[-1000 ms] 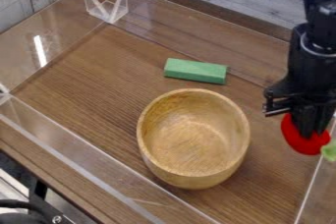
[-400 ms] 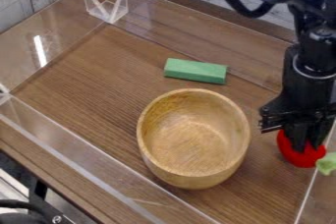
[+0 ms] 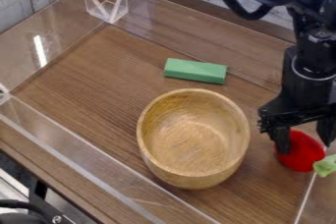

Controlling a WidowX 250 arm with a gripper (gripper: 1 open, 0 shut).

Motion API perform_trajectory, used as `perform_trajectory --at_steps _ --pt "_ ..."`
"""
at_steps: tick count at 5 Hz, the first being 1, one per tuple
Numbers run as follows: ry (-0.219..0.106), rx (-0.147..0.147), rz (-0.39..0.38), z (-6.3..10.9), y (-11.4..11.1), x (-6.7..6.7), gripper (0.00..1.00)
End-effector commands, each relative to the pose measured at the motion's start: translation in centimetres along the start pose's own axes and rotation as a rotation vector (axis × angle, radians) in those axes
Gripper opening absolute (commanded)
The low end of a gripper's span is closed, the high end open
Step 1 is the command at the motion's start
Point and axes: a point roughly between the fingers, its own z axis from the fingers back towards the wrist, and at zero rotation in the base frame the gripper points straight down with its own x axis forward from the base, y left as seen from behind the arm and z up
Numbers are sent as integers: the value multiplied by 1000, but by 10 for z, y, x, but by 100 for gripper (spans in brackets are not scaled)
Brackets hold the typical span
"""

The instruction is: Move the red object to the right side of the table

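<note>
The small rounded red strawberry-like toy lies at the right edge of the brown wood-grain counter, its pale green leafy end pointing lower right. The black hand stands just over it, fingers spread wide on either side, gripping nothing. A round wooden bowl sits to its left, a flat green block farther back, clear acrylic walls around.

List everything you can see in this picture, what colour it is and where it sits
table: one, brown wood grain, fills the view, low clear walls around it
wooden bowl: one, light tan, centre front, upright
green block: one, green, flat, behind the bowl
red object: one, bright red with a pale green end, on the table right of the bowl, near the right wall
clear stand: one, transparent, far left corner
gripper: one, black, open, pointing down over the red object
</note>
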Motion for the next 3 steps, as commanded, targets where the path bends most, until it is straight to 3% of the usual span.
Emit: perform_trajectory --at_steps 1,3 --pt "-16 -25 -21 5 -5 -2 100" --pt "-34 -31 -43 4 -5 1 100"
